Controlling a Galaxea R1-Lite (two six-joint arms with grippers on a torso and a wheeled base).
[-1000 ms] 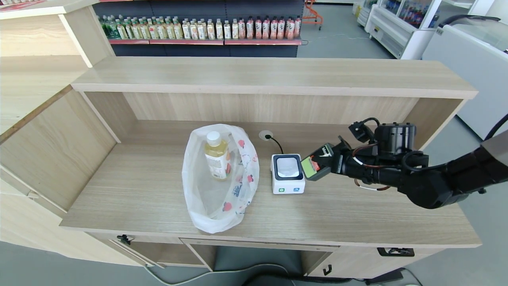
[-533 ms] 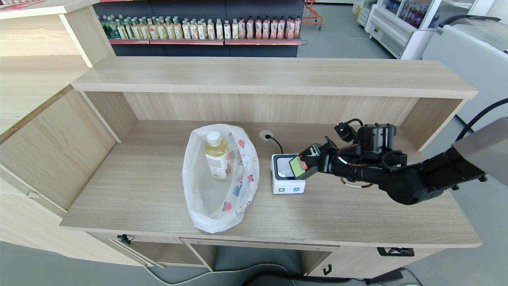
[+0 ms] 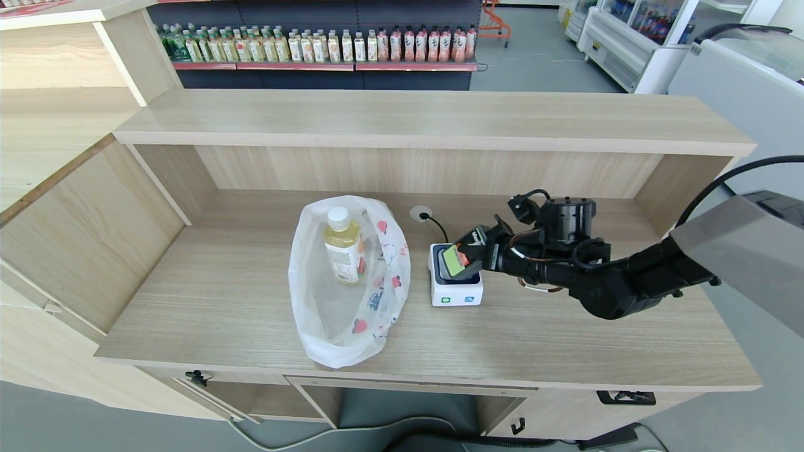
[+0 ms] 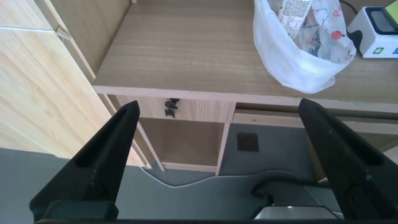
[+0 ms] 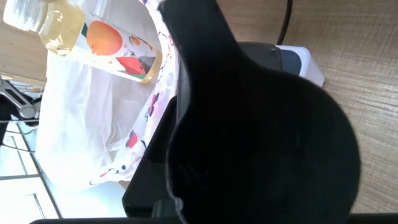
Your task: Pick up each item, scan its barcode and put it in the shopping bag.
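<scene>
Right hand clamps a small green-faced pack, lengthwise along its fingers, green end pointing ahead toward the shopping bag, directly above the scanner. Left hand gapes empty.

— What does the furniture look like?
— A pale wooden bench, with a raised ledge along its far side and a slanted side panel on the left.
— And behind it?
— Grey floor, a dark store shelf lined with drink bottles, and white chest freezers on the right. The light is even, and the shadows are soft.
</scene>
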